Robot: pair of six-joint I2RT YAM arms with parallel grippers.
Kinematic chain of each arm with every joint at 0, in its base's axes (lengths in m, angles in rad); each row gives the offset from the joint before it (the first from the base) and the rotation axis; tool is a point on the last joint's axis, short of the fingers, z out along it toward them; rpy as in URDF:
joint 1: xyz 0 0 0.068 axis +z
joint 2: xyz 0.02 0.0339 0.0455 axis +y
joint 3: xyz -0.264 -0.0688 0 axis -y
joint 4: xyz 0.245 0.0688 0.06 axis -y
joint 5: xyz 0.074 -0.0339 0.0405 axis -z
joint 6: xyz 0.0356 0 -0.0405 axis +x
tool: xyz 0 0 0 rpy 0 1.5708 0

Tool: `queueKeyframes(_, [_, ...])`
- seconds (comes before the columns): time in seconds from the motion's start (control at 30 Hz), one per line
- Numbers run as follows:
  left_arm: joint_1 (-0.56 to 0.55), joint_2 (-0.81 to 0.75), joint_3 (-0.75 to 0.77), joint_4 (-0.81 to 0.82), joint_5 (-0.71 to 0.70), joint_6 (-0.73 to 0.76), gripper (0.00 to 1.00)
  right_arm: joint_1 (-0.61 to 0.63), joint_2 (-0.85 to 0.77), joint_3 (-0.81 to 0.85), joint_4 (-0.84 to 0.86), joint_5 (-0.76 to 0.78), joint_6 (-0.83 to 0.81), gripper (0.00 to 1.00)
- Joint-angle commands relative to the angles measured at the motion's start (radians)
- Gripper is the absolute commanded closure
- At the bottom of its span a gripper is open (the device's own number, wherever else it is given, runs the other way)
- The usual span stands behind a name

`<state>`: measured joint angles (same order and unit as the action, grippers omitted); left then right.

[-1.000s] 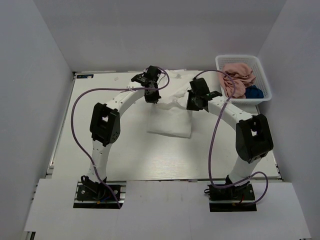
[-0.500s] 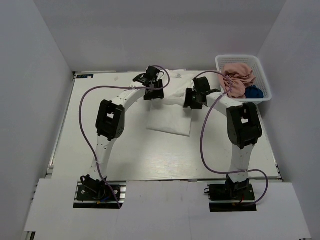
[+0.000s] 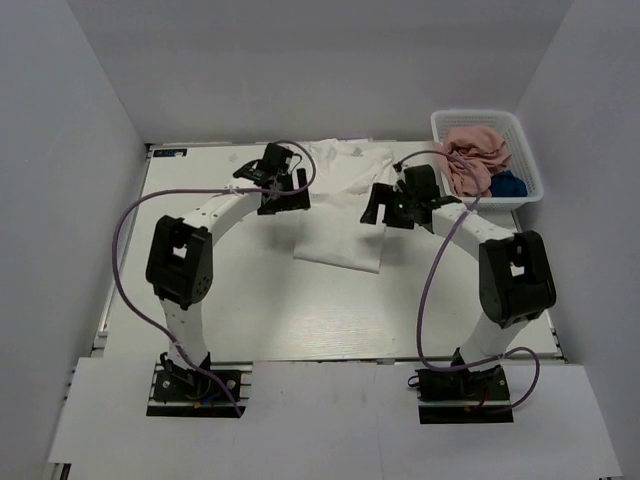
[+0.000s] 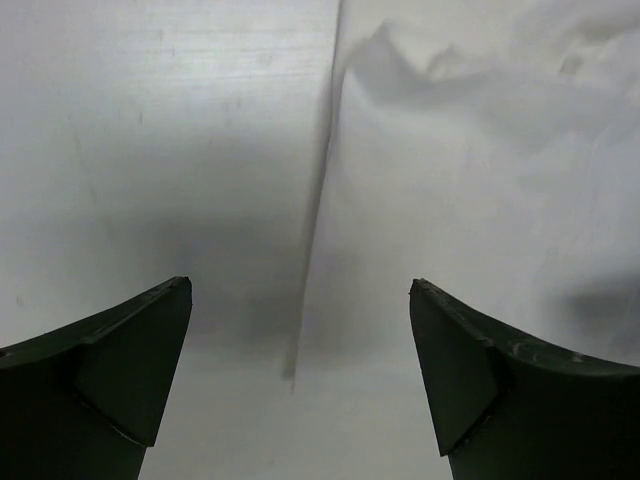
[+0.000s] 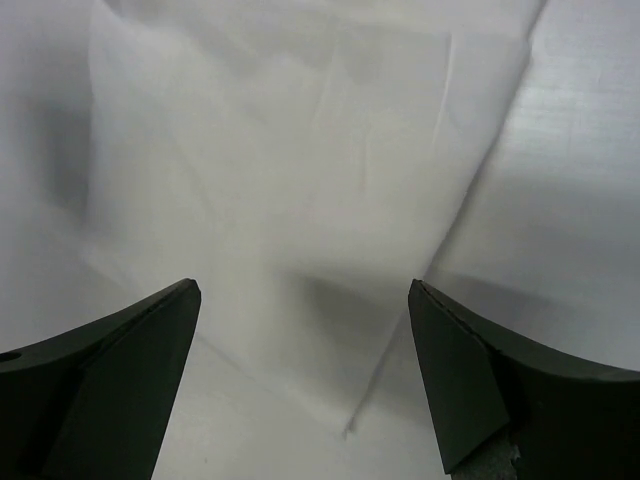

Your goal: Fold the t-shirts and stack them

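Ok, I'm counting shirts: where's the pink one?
Top view: the pink t-shirt lies crumpled in the white basket, far right, beside the navy t-shirt.

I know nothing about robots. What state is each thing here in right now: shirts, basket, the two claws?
basket: upright, holding two shirts.
white t-shirt: lying flat, apparently partly folded, ungripped.
pink t-shirt: crumpled in the basket.
navy t-shirt: bunched in the basket, mostly hidden.
left gripper: open, empty, over the white t-shirt's edge.
right gripper: open, empty, over the white t-shirt.
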<state>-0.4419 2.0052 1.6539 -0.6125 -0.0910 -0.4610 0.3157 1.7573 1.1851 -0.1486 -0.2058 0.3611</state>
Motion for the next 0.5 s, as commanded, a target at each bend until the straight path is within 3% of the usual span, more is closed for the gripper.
queueKeyframes(0.0, [-0.010,-0.127,-0.164,0.034,0.059,-0.019,0.00,0.006,-0.093,-0.131,0.000,-0.073,0.030,0.10])
queueKeyframes(0.17, [-0.020,-0.177,-0.376,0.100,0.225,-0.031,0.00,0.006,-0.200,-0.399,0.171,-0.262,0.108,0.10])
queueKeyframes(0.3, [-0.020,-0.198,-0.471,0.187,0.304,-0.050,0.06,0.006,-0.216,-0.478,0.225,-0.280,0.139,0.10])
queueKeyframes(0.43, [-0.020,-0.198,-0.505,0.200,0.304,-0.050,0.22,0.006,-0.177,-0.505,0.250,-0.287,0.142,0.10])
queueKeyframes(0.47, [-0.020,-0.186,-0.505,0.200,0.324,-0.050,0.34,0.005,-0.159,-0.507,0.256,-0.287,0.150,0.10])
